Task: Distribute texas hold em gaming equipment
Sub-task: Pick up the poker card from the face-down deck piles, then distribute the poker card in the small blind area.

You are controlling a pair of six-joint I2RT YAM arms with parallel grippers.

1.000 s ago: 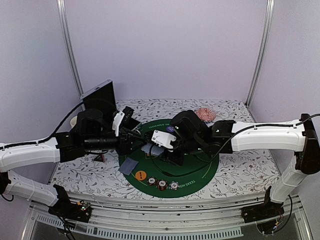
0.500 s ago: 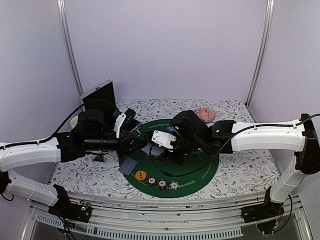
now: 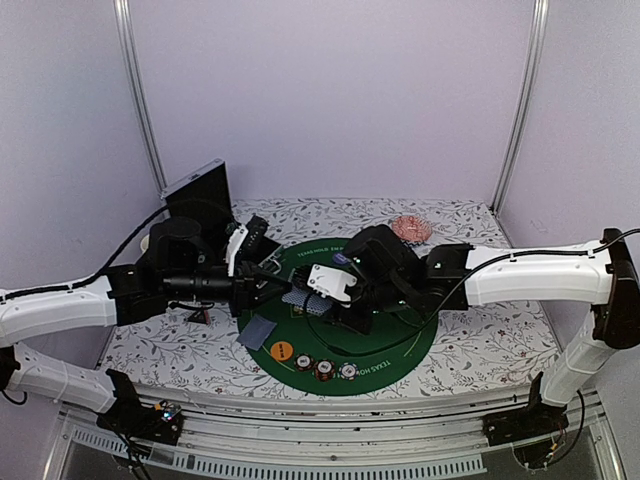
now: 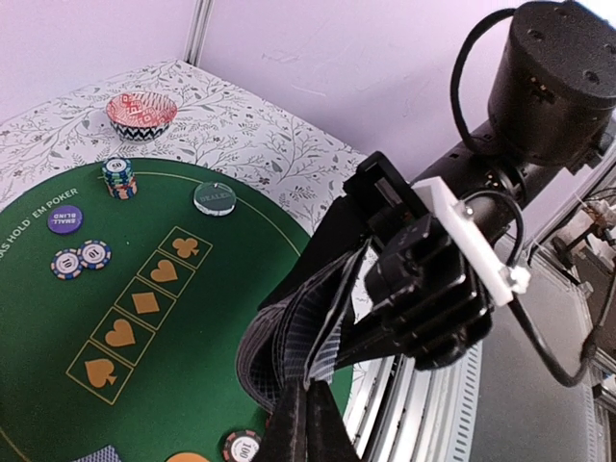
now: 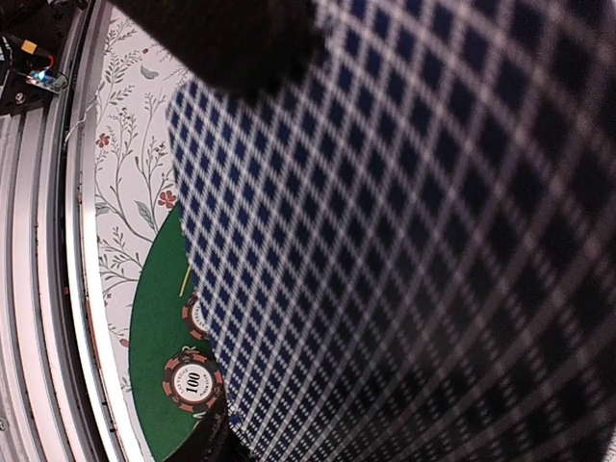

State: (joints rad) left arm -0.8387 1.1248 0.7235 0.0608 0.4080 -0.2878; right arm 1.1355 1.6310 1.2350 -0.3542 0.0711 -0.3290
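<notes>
Over your green felt mat (image 3: 385, 355) the playing cards (image 4: 306, 337) hang bent between both arms: your right gripper (image 3: 312, 302) is clamped on their upper part, and your left gripper (image 4: 300, 428) has its fingers pinched together on their lower edge. Your left wrist view shows the far side, with a chip stack (image 4: 118, 178), a dealer disc (image 4: 214, 198), a purple disc (image 4: 65, 219) and the pink dish (image 4: 141, 104), its patterned inside in plain sight. Your right wrist view is nearly all card back, with two striped chips (image 5: 193, 382) below.

The left gripper (image 4: 294, 428) pinches the playing cards (image 4: 298, 332) held by the right gripper (image 4: 371, 255). Below lies the green mat (image 4: 207, 322) with poker chips (image 4: 117, 177).
</notes>
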